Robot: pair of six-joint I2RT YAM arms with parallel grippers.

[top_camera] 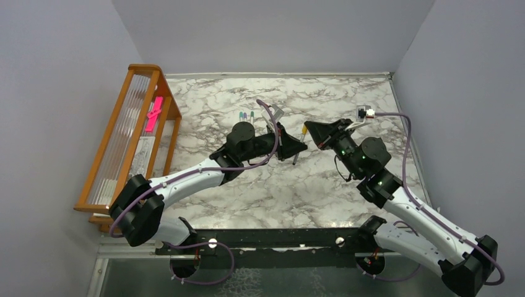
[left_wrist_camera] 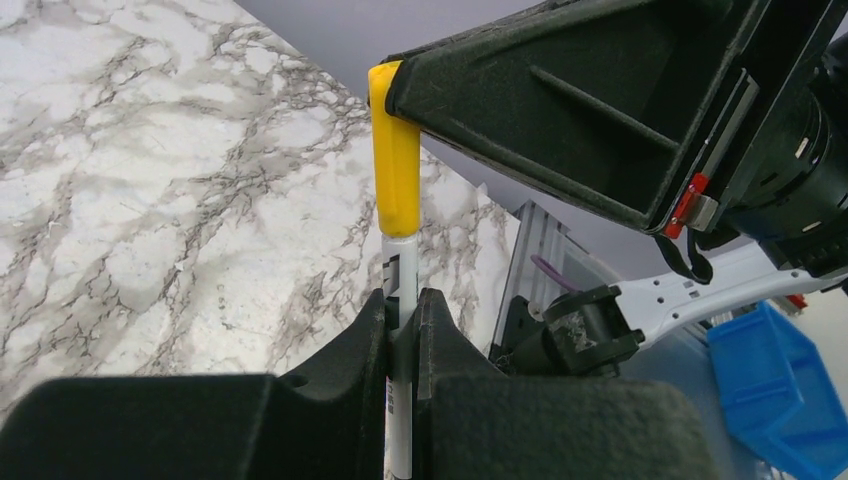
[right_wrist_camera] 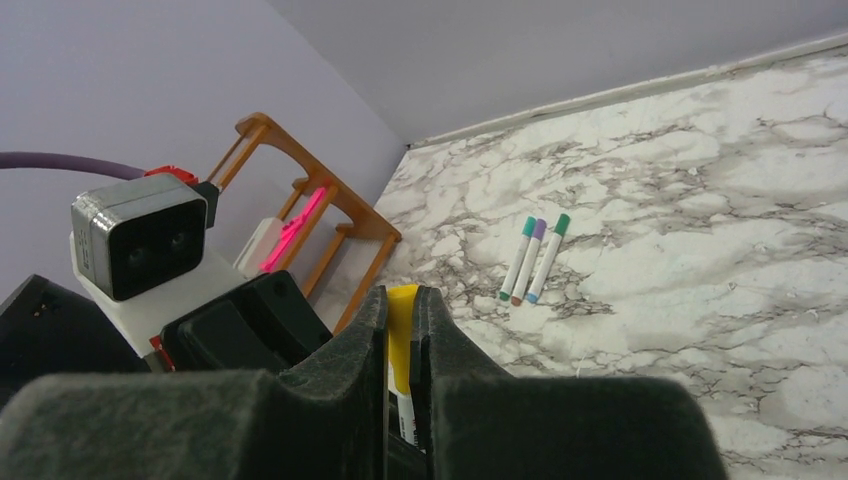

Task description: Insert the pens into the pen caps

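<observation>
Item in hand: 1 pen (left_wrist_camera: pixel 401 262), white barrel with dark print, held above the middle of the table (top_camera: pixel 260 185), a little right of centre, between the 2 arms. Its far end sits inside a yellow cap (left_wrist_camera: pixel 396 160), whose rim meets the barrel with no tip showing. By the look of it the cap is on, though I cannot tell if it is pushed fully home. The cap is plain, glossy and stubby, and the barrel is thin and straight. Left claw (left_wrist_camera: pixel 403 305): pressed together, pinching the barrel just below the cap. Right claw (right_wrist_camera: pixel 402 300): pressed together, pinching the yellow cap from the other side. Finished stock: 3 capped pens (right_wrist_camera: pixel 530 258) lying side by side on the marble, far and left of the held pen, well apart from it. Their caps are teal, pale purple and green, and they look done. Remaining, as a judgement: seat this 4th cap firmly and set the pen down; no other loose pen or cap is in sight. Also present: a wooden rack (top_camera: pixel 133 133) along the left wall, holding a pink strip (top_camera: pixel 153 113).
</observation>
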